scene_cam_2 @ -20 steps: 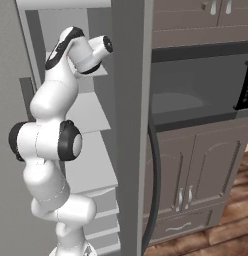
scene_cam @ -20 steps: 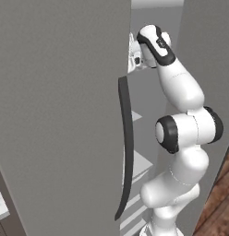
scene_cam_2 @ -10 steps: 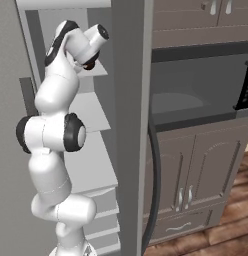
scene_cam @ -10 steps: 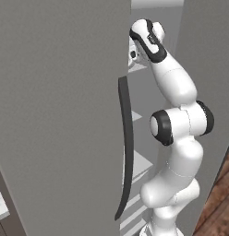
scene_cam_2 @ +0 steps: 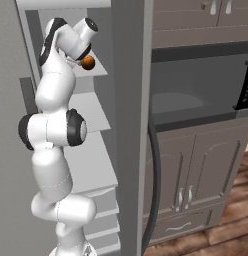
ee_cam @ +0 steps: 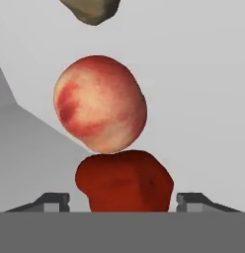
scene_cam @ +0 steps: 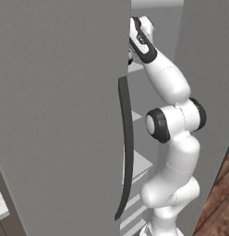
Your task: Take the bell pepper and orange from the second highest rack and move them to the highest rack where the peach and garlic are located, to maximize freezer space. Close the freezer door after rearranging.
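In the hand view a dark red bell pepper (ee_cam: 124,182) rests on the pale rack (ee_cam: 203,108) between my gripper (ee_cam: 123,200) tips. The gripper is open, with a thin gap showing on each side of the pepper. Just beyond the pepper lies the red and cream peach (ee_cam: 100,109), touching it. The brownish garlic (ee_cam: 92,10) sits farther back at the frame's top edge. From the right base view a small orange-red fruit (scene_cam_2: 87,62) shows on the high shelf under my hand; I cannot tell which one. The freezer door (scene_cam: 56,115) stands open beside my raised arm (scene_cam: 167,83).
The door's long black handle (scene_cam: 127,147) hangs close to my arm's left. Lower freezer shelves (scene_cam_2: 93,165) stack below my elbow. A second grey panel with handle (scene_cam_2: 155,185) stands on the right, then the dark built-in oven (scene_cam_2: 196,85) and wooden cabinets (scene_cam_2: 196,175).
The jaws have parted and let go of the bell pepper. The arm has straightened, with the hand raised a little higher into the top of the freezer.
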Controlling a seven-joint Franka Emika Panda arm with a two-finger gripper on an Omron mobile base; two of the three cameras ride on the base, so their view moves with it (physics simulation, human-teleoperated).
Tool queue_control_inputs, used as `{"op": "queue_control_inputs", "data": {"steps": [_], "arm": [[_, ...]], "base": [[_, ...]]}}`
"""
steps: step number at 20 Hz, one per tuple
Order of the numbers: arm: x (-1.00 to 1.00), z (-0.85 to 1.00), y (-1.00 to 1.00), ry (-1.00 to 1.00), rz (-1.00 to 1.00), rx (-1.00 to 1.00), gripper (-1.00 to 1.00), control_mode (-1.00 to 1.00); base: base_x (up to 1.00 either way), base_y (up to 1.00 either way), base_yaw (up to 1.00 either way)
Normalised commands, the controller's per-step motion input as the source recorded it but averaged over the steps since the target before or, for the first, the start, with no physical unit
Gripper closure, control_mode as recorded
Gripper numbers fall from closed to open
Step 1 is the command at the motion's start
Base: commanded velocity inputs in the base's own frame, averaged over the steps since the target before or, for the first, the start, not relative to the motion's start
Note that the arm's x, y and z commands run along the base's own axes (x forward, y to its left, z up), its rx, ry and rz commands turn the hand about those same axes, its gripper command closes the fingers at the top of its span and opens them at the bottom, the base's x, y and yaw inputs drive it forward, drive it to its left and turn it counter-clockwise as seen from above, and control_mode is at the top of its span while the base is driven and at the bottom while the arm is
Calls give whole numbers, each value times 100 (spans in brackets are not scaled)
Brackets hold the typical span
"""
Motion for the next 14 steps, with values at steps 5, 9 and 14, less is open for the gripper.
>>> {"op": "queue_control_inputs", "data": {"steps": [5, 9, 14], "arm": [[-4, 0, -1, 0, 0, 0, -100, -100], [-20, 0, -16, 0, 0, 1, -100, -100], [-51, 0, -26, -8, 0, 4, -100, -100]], "base": [[0, 0, 0], [0, 0, 0], [0, 0, 0]]}}
